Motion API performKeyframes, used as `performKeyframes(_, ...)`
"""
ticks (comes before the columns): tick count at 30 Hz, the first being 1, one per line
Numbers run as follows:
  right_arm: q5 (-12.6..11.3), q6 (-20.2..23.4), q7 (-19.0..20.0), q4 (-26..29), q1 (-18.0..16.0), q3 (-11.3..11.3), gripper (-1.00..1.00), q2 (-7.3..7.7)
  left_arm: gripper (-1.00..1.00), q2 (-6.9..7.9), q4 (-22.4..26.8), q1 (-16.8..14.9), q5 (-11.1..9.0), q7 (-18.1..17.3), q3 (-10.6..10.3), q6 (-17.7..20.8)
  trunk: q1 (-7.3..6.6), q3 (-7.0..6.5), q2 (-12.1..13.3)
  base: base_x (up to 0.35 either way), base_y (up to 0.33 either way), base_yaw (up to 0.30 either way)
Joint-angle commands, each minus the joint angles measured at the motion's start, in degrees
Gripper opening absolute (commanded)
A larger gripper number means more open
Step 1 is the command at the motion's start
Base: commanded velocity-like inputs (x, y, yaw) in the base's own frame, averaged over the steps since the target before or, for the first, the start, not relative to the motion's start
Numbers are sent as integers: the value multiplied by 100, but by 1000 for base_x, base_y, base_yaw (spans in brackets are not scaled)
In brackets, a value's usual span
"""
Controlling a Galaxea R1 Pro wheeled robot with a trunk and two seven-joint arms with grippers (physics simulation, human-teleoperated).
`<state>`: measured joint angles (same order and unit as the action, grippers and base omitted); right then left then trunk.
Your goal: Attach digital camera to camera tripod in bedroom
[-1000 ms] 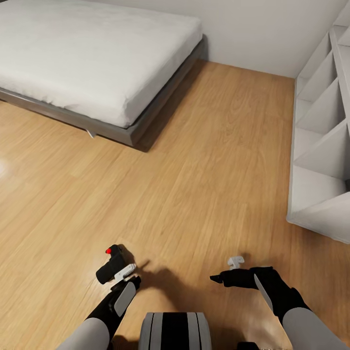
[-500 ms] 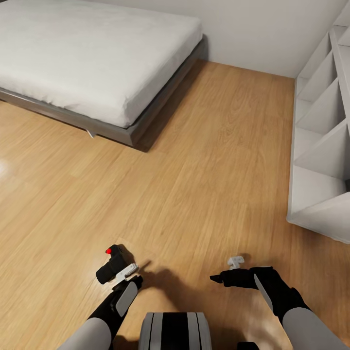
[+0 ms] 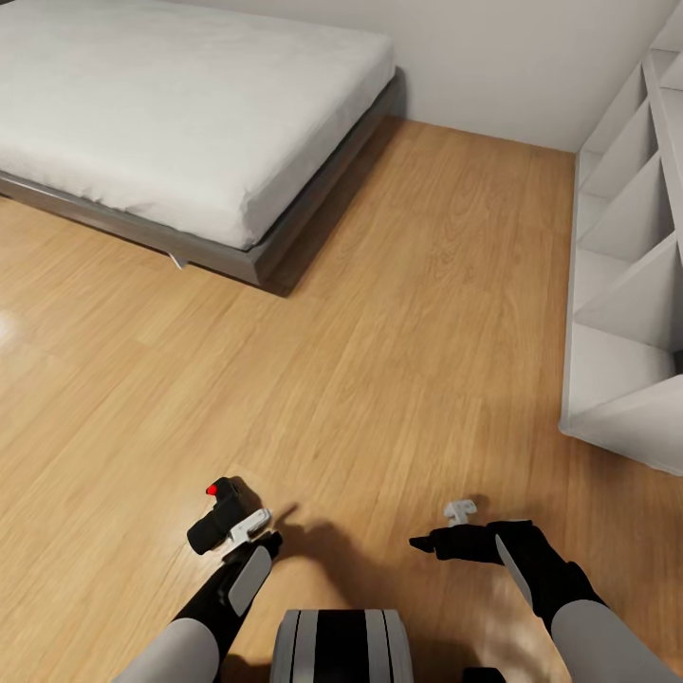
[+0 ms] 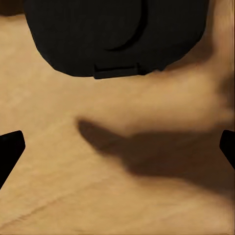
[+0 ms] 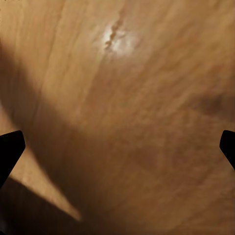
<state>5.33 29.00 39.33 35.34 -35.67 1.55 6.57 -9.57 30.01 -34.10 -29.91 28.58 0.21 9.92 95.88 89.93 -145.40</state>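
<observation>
The camera [image 3: 216,517] is low in the head view, left of the middle, above the wood floor [image 3: 398,360]. It is a small black box with a red button [image 3: 212,490] on its upper end, and it is tilted. It sits at the tip of the left claw [image 3: 249,533], touching the white part there. In the left wrist view the camera [image 4: 117,34] is a dark rounded body at one edge, with a small flat tab on its side. The two black fingertips [image 4: 9,149] of the left claw stand far apart at the opposite borders of that view, so this claw is wide. The camera is beyond the tips, not between them. I cannot tell what exactly holds it.

The right claw [image 3: 427,544] is at the same height in the head view, right of the middle, and points toward the left arm. Its fingertips [image 5: 10,147] are also far apart in the right wrist view, with bare floor between them, so it is wide and holds nothing.

Farther away, a bed [image 3: 180,123] with a white mattress and grey frame stands at the upper left. A white shelf [image 3: 626,285] stands along the right side. A grey wall [image 3: 531,57] closes the room behind them.
</observation>
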Motion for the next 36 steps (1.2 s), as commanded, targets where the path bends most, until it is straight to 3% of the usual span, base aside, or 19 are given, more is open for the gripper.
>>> performKeyframes(1,56,18,42,9,-1,16,100,-1,100,-1,15,2,-17,29,-27,20,-1,4,-1,0,0,0)
performKeyframes(11,56,12,47,16,-1,20,100,2,100,13,5,2,-14,27,-165,-410,-1,4,-1,0,0,0)
performKeyframes(36,56,12,47,8,-1,14,100,2,100,49,-51,4,151,24,-187,-1044,-1,4,-1,0,0,0)
